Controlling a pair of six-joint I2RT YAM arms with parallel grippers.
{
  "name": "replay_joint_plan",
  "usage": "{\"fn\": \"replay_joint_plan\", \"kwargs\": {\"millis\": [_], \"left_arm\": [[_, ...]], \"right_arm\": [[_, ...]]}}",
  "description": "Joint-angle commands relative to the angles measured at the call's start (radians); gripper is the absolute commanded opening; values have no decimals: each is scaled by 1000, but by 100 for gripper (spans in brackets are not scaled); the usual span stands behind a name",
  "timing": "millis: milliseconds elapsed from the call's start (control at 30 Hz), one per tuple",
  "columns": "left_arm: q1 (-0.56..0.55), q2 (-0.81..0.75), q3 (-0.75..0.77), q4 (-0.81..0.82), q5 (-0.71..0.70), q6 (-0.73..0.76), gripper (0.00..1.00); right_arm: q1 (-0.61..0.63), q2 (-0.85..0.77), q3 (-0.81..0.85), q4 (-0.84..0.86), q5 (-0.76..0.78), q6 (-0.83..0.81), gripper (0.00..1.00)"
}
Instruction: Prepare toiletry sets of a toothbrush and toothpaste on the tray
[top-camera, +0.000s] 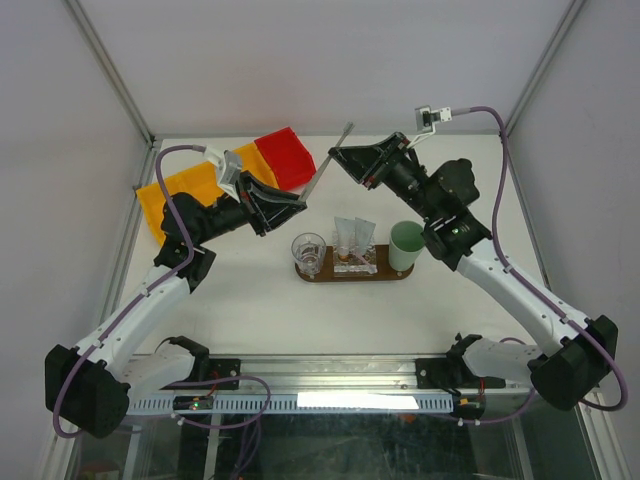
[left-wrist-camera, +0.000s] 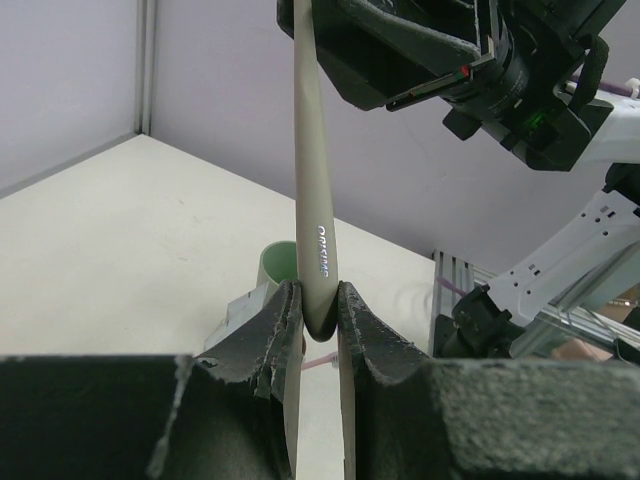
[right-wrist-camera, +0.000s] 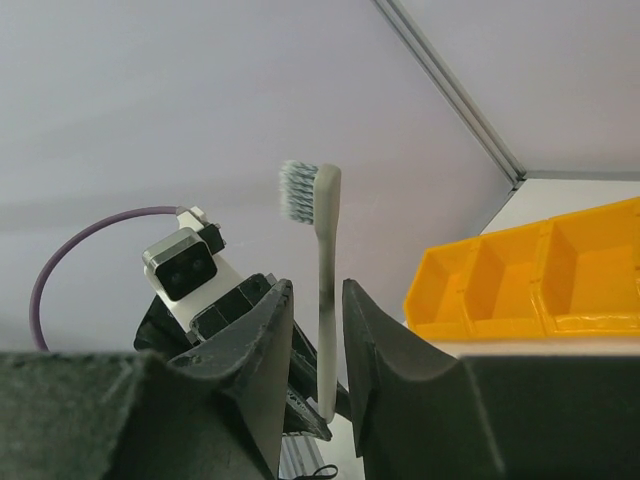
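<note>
One toothbrush (left-wrist-camera: 314, 190): left claw (left-wrist-camera: 318, 305) pinches its handle, right claw (right-wrist-camera: 318, 295) loosely straddles it.

My left pincer (left-wrist-camera: 318, 305) has black fingers (left-wrist-camera: 265, 345) that look rough and matt. The toothbrush (left-wrist-camera: 313, 200) is smooth, pale plastic. The bin (right-wrist-camera: 540, 280) is shiny yellow plastic. The tray (top-camera: 338, 276) looks like dark wood.

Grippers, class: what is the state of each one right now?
Left gripper: closed on the toothbrush handle.
Right gripper: open, jaws either side of the toothbrush, small gaps showing.
</note>
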Motion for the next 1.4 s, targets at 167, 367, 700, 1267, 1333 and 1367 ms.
{"fn": "replay_joint_plan", "kwargs": {"millis": [167, 367, 700, 1267, 1333, 1367], "left_arm": [[-5, -27, 13, 19, 10, 32, 0], [-5, -32, 16, 13, 14, 38, 0], [-5, -61, 46, -107, -12, 103, 98], [203, -119, 56, -253, -313, 85, 99], [214, -125, 57, -272, -350, 95, 99], [218, -128, 56, -276, -361, 98, 99]], "right_arm": [[6, 7, 31, 70, 26, -16, 29], [7, 27, 37, 81, 5, -19, 19], [5, -61, -32, 65, -18, -173, 0], [4, -353, -209, -331, -268, -916, 0], [9, -342, -217, -351, -323, -935, 0], [15, -339, -224, -356, -340, -945, 0]]}}
